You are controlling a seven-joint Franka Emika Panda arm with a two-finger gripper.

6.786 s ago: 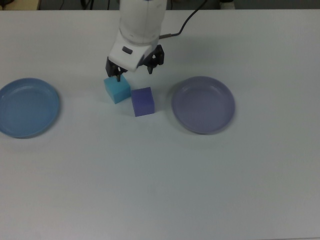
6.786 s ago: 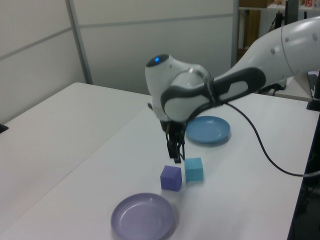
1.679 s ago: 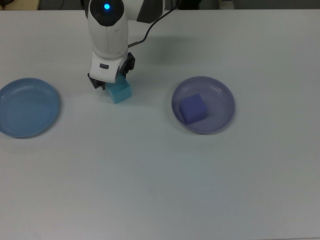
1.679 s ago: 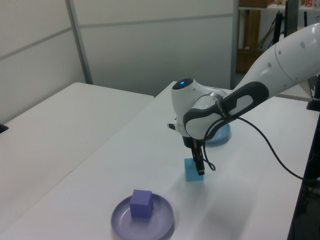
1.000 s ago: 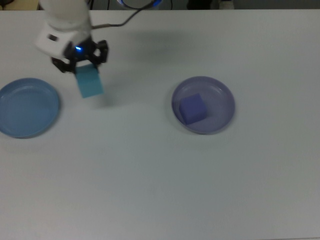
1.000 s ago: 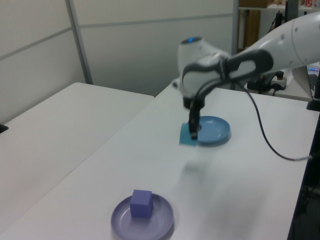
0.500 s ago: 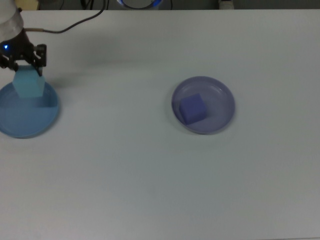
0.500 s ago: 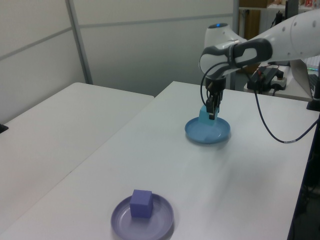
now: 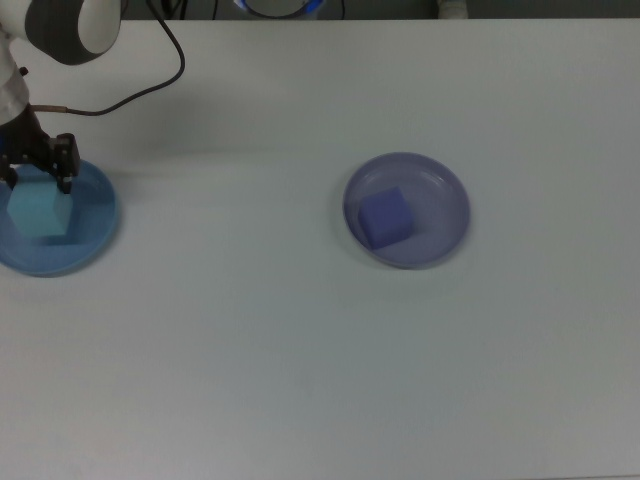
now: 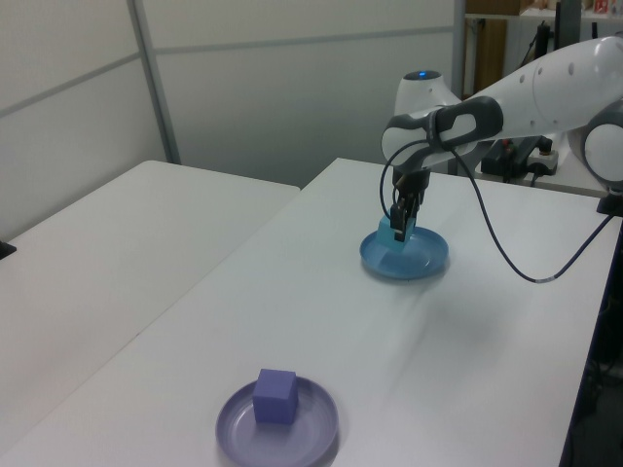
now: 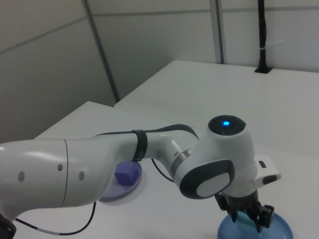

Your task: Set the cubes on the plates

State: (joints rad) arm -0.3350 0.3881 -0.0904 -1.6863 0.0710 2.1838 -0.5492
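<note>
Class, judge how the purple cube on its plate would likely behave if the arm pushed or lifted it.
The purple cube has flat faces, so it would probably slide, not roll. Being small and matte, it likely lifts easily without slipping. The lavender plate has a raised rim that might stop a push.

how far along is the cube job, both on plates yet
Done: the purple-blue cube sits on the lavender plate. In hand: the gripper is at the light cyan cube over the light blue plate; whether it has let go is unclear. Left: release, if it hasn't yet, and withdraw.
</note>
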